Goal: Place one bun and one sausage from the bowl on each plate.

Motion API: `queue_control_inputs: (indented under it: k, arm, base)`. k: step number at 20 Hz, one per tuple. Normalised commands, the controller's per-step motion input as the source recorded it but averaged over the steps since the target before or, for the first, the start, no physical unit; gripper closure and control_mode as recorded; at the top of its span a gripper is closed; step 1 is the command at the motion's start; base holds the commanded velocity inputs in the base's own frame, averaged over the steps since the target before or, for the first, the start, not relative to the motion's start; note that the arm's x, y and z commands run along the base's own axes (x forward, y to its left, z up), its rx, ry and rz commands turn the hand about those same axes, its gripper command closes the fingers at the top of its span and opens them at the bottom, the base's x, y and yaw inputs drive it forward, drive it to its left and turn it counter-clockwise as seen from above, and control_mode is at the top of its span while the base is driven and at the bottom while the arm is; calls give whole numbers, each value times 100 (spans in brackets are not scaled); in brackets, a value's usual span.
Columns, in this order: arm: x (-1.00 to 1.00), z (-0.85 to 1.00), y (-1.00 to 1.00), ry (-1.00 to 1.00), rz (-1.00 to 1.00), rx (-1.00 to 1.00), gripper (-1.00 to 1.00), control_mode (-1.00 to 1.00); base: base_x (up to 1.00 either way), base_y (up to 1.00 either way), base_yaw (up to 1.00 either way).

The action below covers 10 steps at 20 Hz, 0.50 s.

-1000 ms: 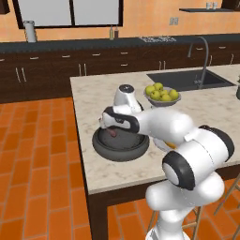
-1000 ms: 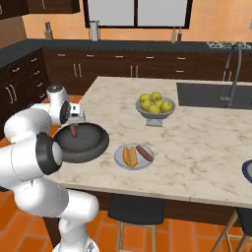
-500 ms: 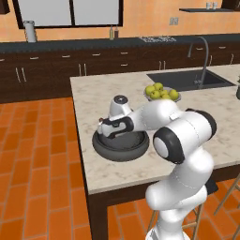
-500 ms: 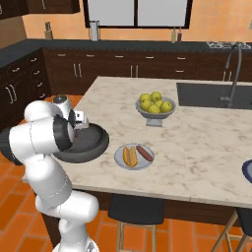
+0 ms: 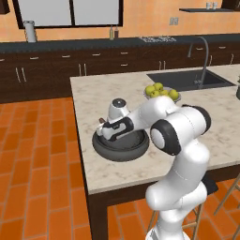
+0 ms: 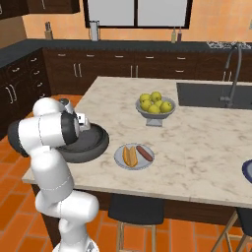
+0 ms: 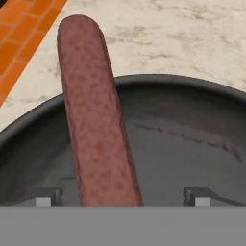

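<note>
One plate (image 6: 134, 156) is served; your pincer (image 7: 122, 197) sits wide apart around the second sausage (image 7: 94, 115) in the bowl (image 7: 192, 144) (not clamped). Close, lift, go far right.

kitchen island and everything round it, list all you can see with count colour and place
bowl: 1, dark grey, island's left end
sausage: 1, reddish-brown, over the bowl at the gripper
plate: 1, pale grey, right of the bowl, holding a bun and a second sausage
second plate: 1, dark blue, island's right edge
fruit bowl: 1, grey, yellow-green fruit, mid-island
sink: 1, dark, with a tap
stools: 2, black seats, below the island
gripper: 1, dark fingertips either side of the sausage
</note>
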Motion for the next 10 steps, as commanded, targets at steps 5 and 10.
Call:
queue_control_inputs:
  k: [5, 10]
  arm:
    - [13, -20, -1, 0, 0, 0, 100, -100]
    - [-1, -13, -4, 0, 0, 0, 100, -100]
  base:
    - [0, 0, 0]
    - [0, 0, 0]
